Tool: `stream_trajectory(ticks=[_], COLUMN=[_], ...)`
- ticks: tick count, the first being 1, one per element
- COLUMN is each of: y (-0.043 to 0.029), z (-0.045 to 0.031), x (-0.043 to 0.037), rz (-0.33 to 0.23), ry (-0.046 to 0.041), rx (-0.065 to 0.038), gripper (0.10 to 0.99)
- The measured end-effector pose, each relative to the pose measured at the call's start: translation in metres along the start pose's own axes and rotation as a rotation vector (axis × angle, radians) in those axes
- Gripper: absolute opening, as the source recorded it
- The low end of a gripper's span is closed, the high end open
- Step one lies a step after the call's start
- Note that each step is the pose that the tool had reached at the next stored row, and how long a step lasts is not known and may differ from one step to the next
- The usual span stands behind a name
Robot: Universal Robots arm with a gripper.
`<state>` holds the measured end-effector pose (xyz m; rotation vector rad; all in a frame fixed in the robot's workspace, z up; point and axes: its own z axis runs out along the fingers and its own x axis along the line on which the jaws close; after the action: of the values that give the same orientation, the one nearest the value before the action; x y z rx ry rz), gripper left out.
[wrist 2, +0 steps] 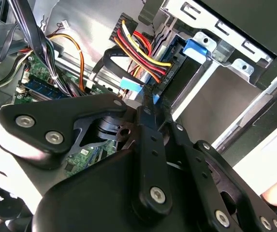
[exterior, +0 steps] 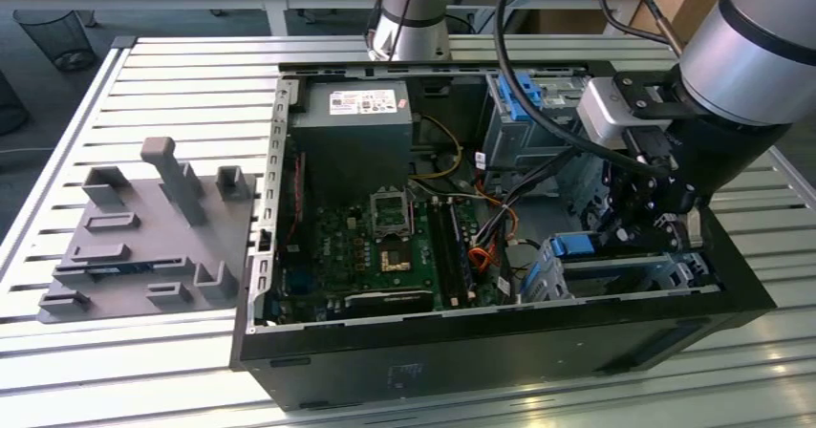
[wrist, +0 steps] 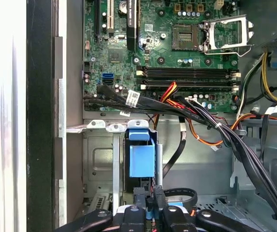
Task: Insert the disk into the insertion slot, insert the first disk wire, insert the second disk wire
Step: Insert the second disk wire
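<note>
- This looks like a robot lab or workshop.
- An open computer case point(exterior: 498, 256) sits on a ridged metal counter point(exterior: 166, 84).
- A grey block of holders point(exterior: 140, 237) lies beside it.
- A wire trash bin point(exterior: 57, 36) stands on the floor.

A slatted metal table point(exterior: 179, 74) of pale silver bars carries everything. On it, toward the exterior view's right and centre, lies an open black computer case point(exterior: 484, 352) on its side, its inside facing up. Close beside it, toward the exterior view's left, a flat grey fixture plate point(exterior: 140, 246) rests on the slats, with several upright grey blocks and posts rising from it, the tallest near its far middle.
</note>
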<state>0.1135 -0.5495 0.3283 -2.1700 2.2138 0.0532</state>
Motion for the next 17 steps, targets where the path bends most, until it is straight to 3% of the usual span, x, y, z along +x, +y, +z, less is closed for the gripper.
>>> stream_trajectory(ticks=[17], y=[0.0], z=[-0.0142], x=[-0.0007], rz=[0.0], ry=[0.0001], rx=[0.0], gripper=[0.22])
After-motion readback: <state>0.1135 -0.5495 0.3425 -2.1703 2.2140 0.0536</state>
